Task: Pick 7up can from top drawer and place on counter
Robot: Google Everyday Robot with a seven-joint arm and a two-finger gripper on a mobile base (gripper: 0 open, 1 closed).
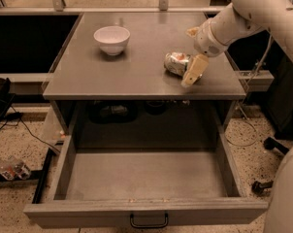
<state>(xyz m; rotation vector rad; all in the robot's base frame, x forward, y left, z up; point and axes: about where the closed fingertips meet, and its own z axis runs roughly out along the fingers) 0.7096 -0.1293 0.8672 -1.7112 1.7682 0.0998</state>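
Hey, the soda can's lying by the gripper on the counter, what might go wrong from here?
1. The 7up can looks to lie on its side near the front edge of the counter, so it may roll off, possibly into the open top drawer below.
2. The gripper sits right against the can; pulling away could nudge it.

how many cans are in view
1. The can lies on its side on the counter's right part, at the gripper. None shows in the drawer.
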